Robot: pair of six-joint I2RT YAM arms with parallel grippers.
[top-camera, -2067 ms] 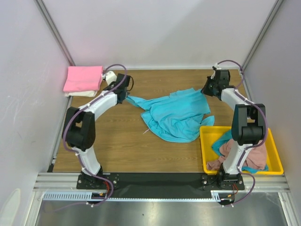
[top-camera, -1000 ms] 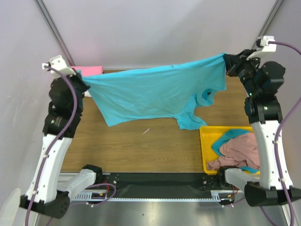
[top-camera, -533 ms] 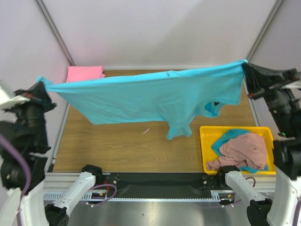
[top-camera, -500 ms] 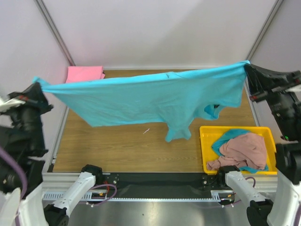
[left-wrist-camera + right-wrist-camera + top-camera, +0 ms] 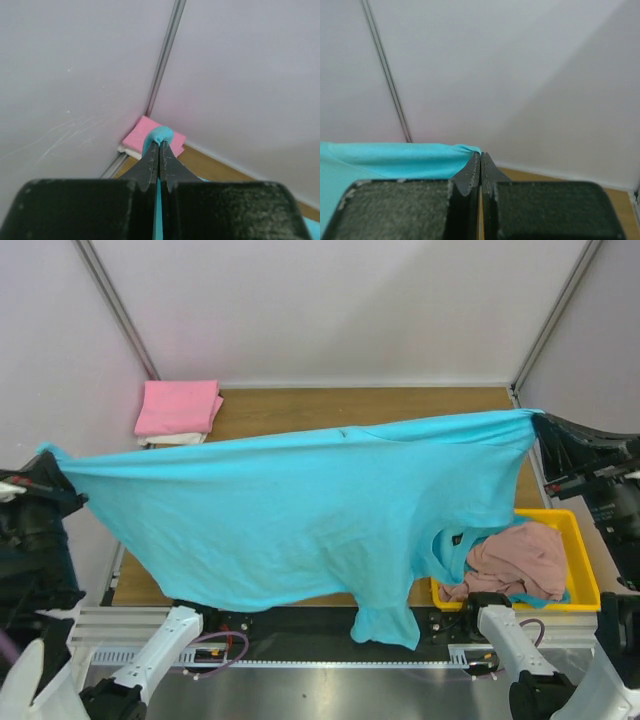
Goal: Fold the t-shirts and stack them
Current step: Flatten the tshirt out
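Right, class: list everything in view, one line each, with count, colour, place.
turquoise shirt: 1, turquoise, stretched in mid-air
pink shirt: 1, pink, folded, table's far left corner
cream shirt: 1, cream, under pink shirt
tray: 1, yellow, table's near right
dusty shirt: 1, dusty pink, heaped in tray
teal shirt: 1, teal, in tray under dusty shirt
table: 1, brown wood, below
left pincer: 1, black, shut on turquoise shirt
right pincer: 1, black, shut on turquoise shirt

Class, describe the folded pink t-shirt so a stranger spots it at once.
Start at the wooden table and go to its far left corner. There the bright pink t-shirt lies folded on a cream white t-shirt, the only folded pile.
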